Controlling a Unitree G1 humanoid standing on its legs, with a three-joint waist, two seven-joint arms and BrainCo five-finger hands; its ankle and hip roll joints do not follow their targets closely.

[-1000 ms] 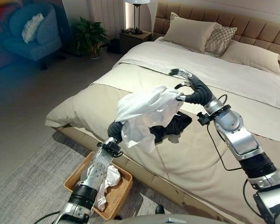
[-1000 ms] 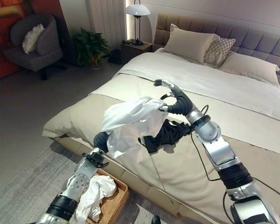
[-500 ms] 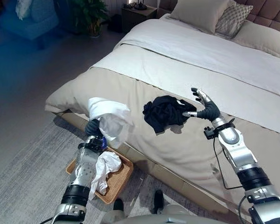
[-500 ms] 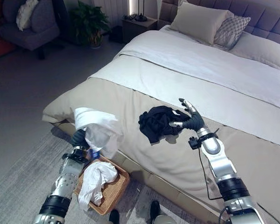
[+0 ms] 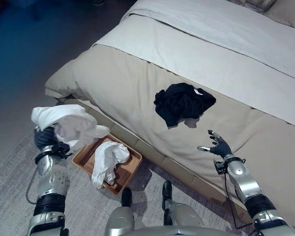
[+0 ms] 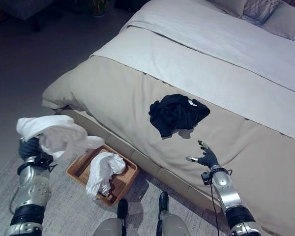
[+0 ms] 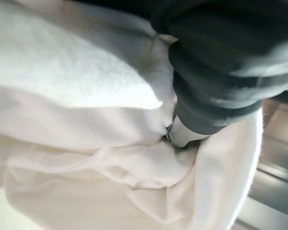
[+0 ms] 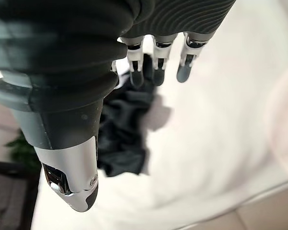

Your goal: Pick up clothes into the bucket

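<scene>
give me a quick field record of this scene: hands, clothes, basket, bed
left hand: mostly hidden under the white garment it carries, held beside and above the basket, not yet in it
right hand: open, fingers spread, holding nothing, above the bed short of the black garment
black garment: crumpled on the beige bedspread, untouched
basket: wicker, on the rug at the bed's foot
in basket: white cloth draped over its rim
bed: beige cover with a lighter sheet beyond
</scene>
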